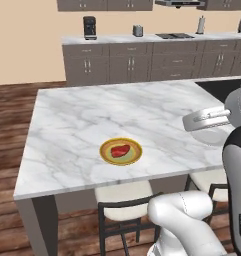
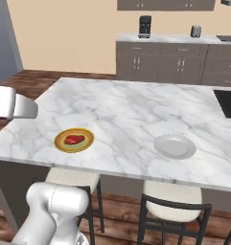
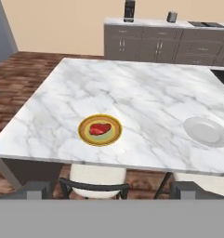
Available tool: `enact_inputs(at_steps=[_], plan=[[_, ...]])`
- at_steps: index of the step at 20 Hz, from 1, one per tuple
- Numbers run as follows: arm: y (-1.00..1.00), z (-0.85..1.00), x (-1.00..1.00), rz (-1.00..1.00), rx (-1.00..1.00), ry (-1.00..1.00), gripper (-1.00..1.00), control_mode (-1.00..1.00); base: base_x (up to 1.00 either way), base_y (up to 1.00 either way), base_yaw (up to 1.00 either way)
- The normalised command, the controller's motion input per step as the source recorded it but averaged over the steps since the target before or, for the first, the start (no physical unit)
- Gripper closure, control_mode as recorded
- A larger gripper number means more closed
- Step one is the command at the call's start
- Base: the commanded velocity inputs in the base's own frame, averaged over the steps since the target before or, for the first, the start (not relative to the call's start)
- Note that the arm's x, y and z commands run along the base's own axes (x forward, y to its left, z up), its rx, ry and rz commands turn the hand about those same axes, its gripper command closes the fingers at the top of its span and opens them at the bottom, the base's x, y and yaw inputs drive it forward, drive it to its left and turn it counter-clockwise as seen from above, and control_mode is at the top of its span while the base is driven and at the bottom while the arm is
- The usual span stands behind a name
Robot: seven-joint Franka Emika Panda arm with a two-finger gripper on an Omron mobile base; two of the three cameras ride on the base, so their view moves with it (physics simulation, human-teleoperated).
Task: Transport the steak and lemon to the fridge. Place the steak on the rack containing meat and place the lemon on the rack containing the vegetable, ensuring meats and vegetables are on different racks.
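The steak (image 1: pixel 120 150) (image 2: pixel 74 139) (image 3: pixel 100 128) is a flat red slab lying on a yellow plate (image 1: pixel 134 158) (image 2: pixel 87 143) (image 3: pixel 112 137) near the front edge of the marble island. My gripper (image 3: pixel 112 189) hovers in front of and above that edge, well short of the plate. Its two dark fingertips (image 3: pixel 36 189) stand far apart at the bottom corners of the hand view, open with nothing between them. The lemon is out of view. A tall grey-blue surface (image 2: pixel 3 43) rises at the far left; I cannot tell whether it is the fridge.
An empty white plate (image 2: pixel 174 146) (image 3: pixel 207 131) lies right of the steak plate. Stools (image 1: pixel 124 197) (image 2: pixel 172 201) are tucked under the island's front. A dark sink (image 2: pixel 228 103) is set in the island's right side. The back counter holds a coffee machine (image 1: pixel 89 27) and a toaster (image 1: pixel 137 30).
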Motion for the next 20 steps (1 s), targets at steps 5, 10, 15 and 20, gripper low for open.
enact_inputs(at_steps=[5, 10, 15, 20], plan=[[0.00, 0.00, 0.00, 0.00, 0.00, 0.00, -1.00, 1.00, 1.00, 0.07, 0.15], [0.16, -0.46, 0.74, 0.01, 0.13, 0.18, -1.00, -1.00, 0.20, 0.00, 0.02], [0.27, -0.69, 0.69, -0.12, 0.17, 0.21, -1.00, -1.00, 0.00, 0.00, 0.00], [0.16, -0.87, 0.76, -0.26, 0.02, 0.25, -1.00, -1.00, 0.00, 0.00, 0.00]])
